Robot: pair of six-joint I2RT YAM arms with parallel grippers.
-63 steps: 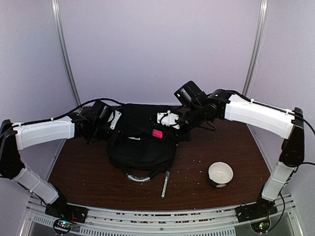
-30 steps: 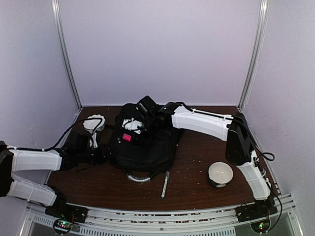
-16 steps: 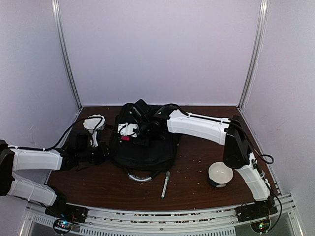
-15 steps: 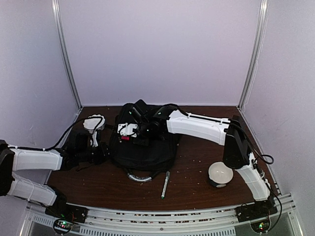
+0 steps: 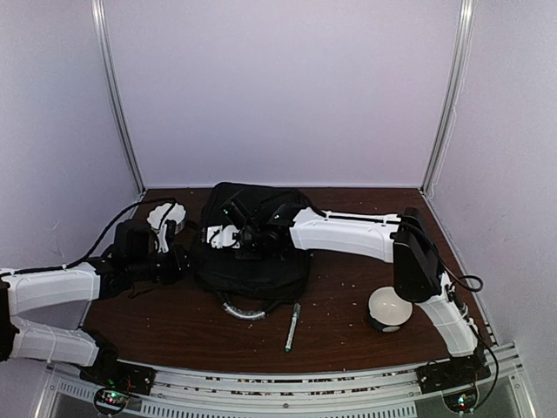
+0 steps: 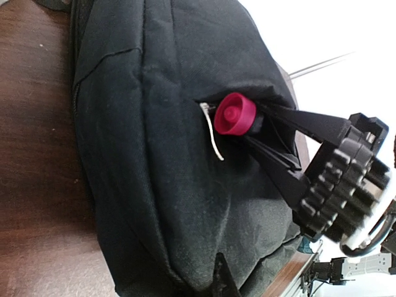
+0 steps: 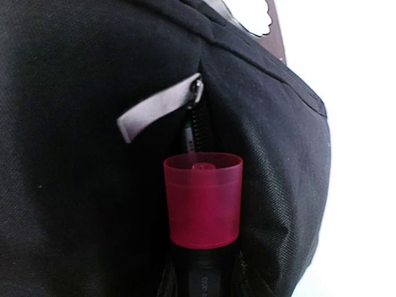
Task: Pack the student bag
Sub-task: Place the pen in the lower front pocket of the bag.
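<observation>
High rear overview; both wrist cameras close against the student bag (image 6: pixel 154 154) (shared: the pink-capped marker (image 7: pixel 202 198))

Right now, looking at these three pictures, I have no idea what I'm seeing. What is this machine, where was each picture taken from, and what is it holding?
These are two robot arms bolted to a brown table, each ending in a two-finger claw called a gripper. The wide picture comes from a camera above and behind the arms. The two close-ups come from cameras on their wrists. A black backpack lies in the middle, with a pen and a white round thing nearer the arms' bases. The right gripper holds a black stick with a red cap, perhaps a marker, at the backpack's open zipped pocket. The left gripper is shut at the backpack's left side; whether it pinches any fabric is unclear.
</observation>
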